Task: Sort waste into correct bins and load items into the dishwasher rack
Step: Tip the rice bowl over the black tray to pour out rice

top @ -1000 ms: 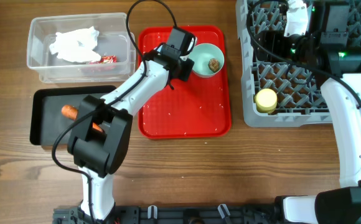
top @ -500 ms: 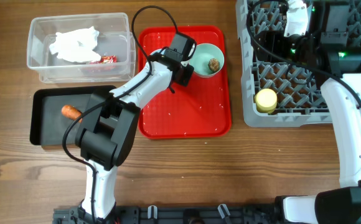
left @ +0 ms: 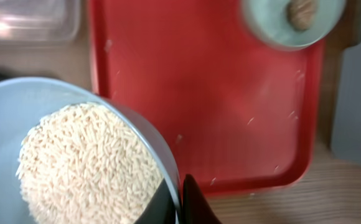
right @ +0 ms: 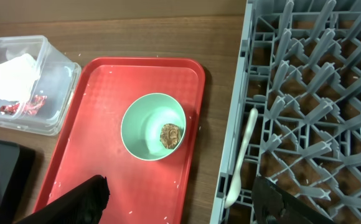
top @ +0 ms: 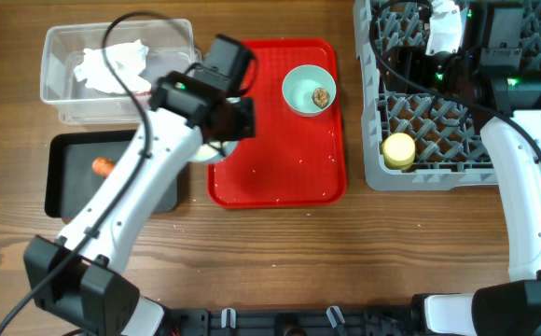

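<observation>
Brown wood-grain table (top: 345,252), evenly lit, apparently indoors.

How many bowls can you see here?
2: the mint green bowl on the red tray, and a pale bowl of rice pinched by the left gripper. Others may be hidden.

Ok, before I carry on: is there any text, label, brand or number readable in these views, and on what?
No text can be read in any view.
Snack wrapper in the clear tub: any print is too small and blurred to read.
Rice bowl, green bowl, red tray, dishwasher rack: no markings visible.
</observation>
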### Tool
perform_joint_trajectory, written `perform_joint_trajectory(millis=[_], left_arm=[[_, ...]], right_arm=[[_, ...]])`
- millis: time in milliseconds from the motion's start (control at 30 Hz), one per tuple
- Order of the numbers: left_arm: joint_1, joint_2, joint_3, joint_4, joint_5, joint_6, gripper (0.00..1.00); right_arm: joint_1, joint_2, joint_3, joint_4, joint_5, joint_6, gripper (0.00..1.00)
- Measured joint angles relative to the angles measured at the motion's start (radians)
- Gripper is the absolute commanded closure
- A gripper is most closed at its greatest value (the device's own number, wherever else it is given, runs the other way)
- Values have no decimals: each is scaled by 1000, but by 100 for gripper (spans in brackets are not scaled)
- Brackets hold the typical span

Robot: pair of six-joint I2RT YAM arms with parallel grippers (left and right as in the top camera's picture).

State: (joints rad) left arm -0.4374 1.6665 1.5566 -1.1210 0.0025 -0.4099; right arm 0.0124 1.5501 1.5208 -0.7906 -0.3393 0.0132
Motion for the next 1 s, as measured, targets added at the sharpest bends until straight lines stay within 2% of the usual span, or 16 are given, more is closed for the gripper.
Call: perform_joint_trajectory(millis=[100,200,367,467,633,800,1000], left_arm=[[151,-1,-8,-87,78,-27,96],[251,-7,-67,-83,150,-31,96],[451,-13,-290,127,400,42,96],[588,-13,-363,180,525,106,96],[716,-13,-363,174,763,244,96],[840,-13,-363,76,943,387,96],[877,-13,-363,40,1123,454,96]], right_arm=[[0,0,0,-3,0,0,23],[0,0,0,-12,0,0,23],[0,0,0,-23,0,0,23],[0,0,0,-26,0,0,23],[0,0,0,-29,0,0,23],[0,0,0,-33,0,0,24],[0,0,0,-33,0,0,25]])
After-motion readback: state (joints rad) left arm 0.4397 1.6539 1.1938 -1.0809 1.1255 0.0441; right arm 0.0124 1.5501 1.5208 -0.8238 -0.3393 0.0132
